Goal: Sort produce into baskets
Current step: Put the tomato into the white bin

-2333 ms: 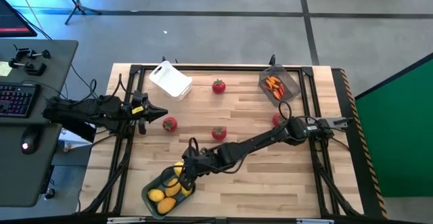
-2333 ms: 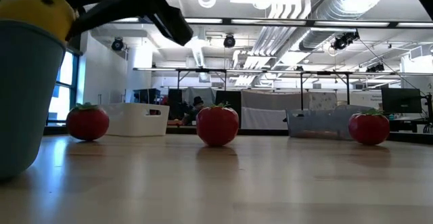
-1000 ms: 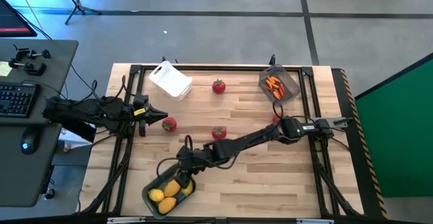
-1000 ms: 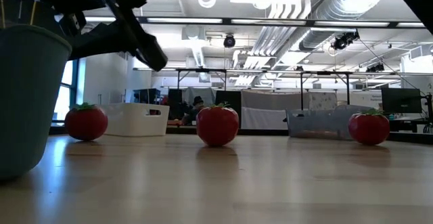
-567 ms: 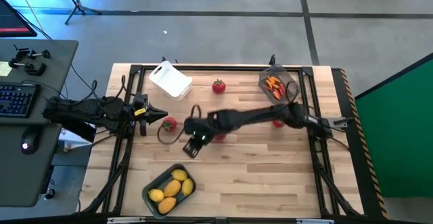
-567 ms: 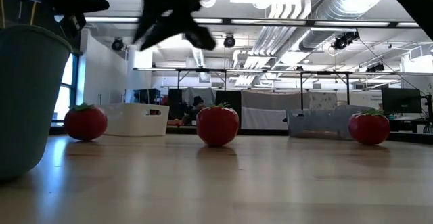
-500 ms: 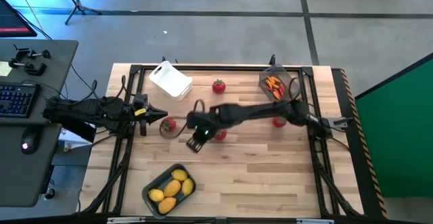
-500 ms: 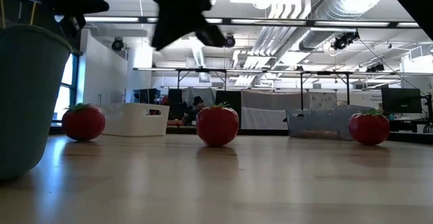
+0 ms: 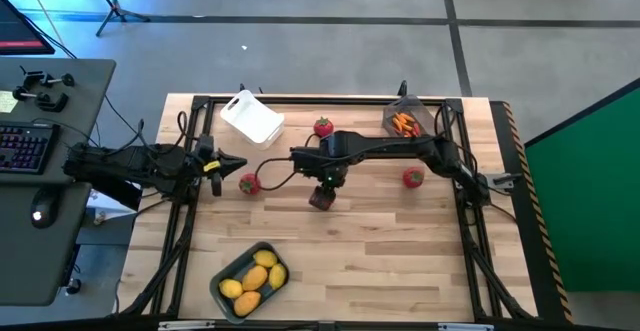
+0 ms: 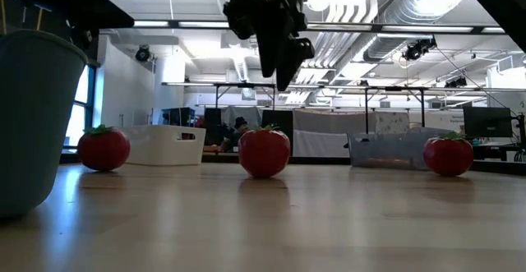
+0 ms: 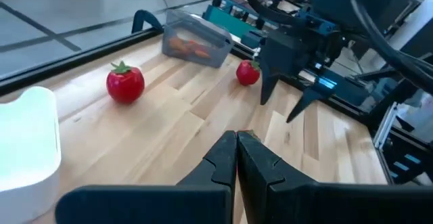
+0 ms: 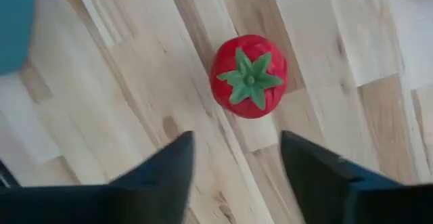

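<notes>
Red fruit (image 12: 249,76) under open right gripper (image 12: 233,158), white basket (image 9: 252,117) well apart

Four red fruits (image 9: 323,126) — three baskets (image 9: 251,118) — five yellow fruits (image 9: 263,259), all in the grey-blue basket (image 9: 226,272).

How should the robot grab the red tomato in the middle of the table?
Probably from straight above. The red tomato stands upright, green top up, with bare wood all round. The open right tool hovers over it; its fingers could close on the round red sides, below the leafy top. The left tool waits, shut.
</notes>
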